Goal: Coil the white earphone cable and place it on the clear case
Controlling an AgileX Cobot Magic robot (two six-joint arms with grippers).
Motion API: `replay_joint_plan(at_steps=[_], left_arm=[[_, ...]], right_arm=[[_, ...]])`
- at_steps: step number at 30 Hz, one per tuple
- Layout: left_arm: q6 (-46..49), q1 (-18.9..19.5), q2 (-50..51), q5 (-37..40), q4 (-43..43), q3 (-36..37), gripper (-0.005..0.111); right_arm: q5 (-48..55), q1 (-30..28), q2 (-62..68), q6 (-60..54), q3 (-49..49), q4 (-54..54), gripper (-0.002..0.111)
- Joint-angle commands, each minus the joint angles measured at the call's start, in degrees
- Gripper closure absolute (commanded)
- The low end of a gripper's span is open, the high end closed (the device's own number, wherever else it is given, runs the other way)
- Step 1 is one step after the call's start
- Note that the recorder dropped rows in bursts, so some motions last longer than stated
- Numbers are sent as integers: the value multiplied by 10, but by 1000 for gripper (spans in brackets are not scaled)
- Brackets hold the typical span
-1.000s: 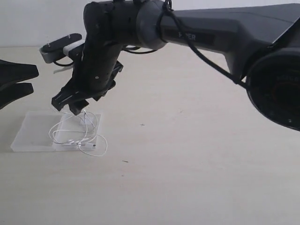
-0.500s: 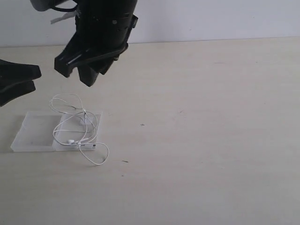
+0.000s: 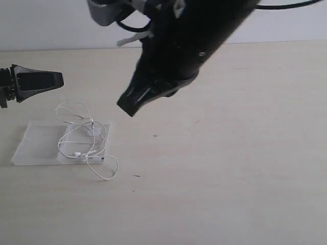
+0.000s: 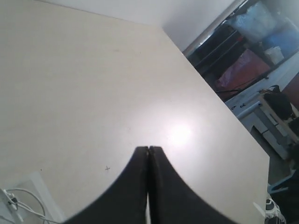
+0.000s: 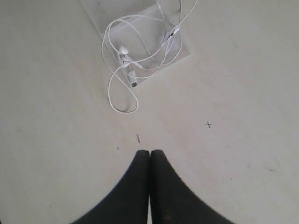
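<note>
Both jaws clenched, nothing in them. Left gripper (image 3: pixel 59 79) hangs clear of the bench (image 3: pixel 230 178) at roughly 11 o'clock from the clear case (image 3: pixel 38 143), tips pointing toward 3 o'clock, in the exterior view. Right gripper (image 3: pixel 125 107) is at about 2 o'clock from the case, tilted, tips aimed toward 8 o'clock, well apart from everything. White earphone cable (image 3: pixel 84 140) lies loosely coiled on the 3 o'clock half of the case. One loop spills over the case's 12 o'clock edge onto the bench, and another runs off the 5 o'clock corner. Earbuds and inline remote sit inside the coil, on the case. The case lies flat and open on the bench.
</note>
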Motion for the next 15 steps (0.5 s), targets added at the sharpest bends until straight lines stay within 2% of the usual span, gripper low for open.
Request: replay_joint_plan(at_steps=[1, 7, 11, 15], left_arm=[[56, -4, -35, 5, -48, 40, 107], [95, -10, -123, 5, -48, 100, 107], [95, -39, -215, -13, -48, 129, 107], [95, -70, -306, -30, -48, 151, 107]], right_arm=[[-95, -4, -117, 29, 123, 3, 108], [-215, -4, -255, 35, 291, 14, 108], [-286, -4, -326, 46, 366, 15, 108], [-298, -4, -379, 49, 404, 12, 108]])
